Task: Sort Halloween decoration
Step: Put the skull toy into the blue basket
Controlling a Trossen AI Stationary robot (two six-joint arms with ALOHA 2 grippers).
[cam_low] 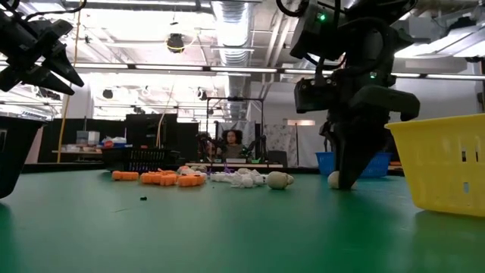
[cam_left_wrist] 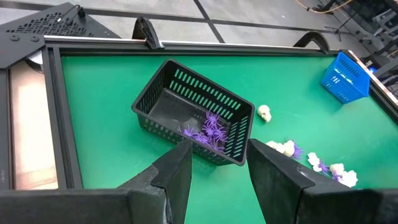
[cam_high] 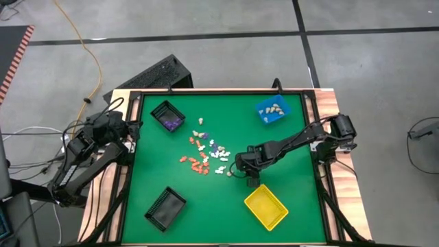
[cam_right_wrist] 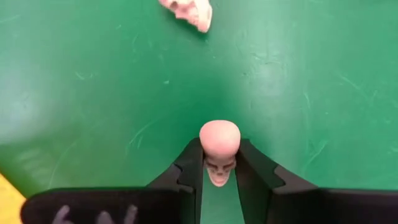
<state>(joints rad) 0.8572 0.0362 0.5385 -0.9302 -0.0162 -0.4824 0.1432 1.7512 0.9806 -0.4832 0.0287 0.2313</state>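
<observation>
On the green tabletop [cam_high: 288, 158], just beyond the far corner of the yellow bin [cam_high: 266, 207], the right gripper [cam_right_wrist: 219, 177] stands low with its two fingers pinching a small beige skull [cam_right_wrist: 219, 149]. The piece sits between the fingertips with its rounded crown poking out past them. The rest of the Halloween decoration [cam_high: 204, 154] lies scattered around the middle of the tabletop: orange pieces [cam_low: 161, 177] to one side, white and purple ones mixed nearby. Some beige pieces lie already in the blue bin [cam_high: 272, 110], and purple spiders [cam_left_wrist: 208, 129] in the black bin [cam_left_wrist: 193, 113]. A second black bin [cam_high: 165, 208] sits at the near left.

The grip looks shallow, taken on the lower half of the skull, so the smooth rounded piece could squirt out or twist as the arm lifts. If it drops it may roll, and another beige piece [cam_right_wrist: 188, 12] lies near enough to be knocked. The yellow bin's wall is also close, so a careless swing could nudge it.

The left gripper [cam_left_wrist: 217, 177] waits above the tabletop's far left edge, fingers spread and holding nothing, looking toward the black bin.
</observation>
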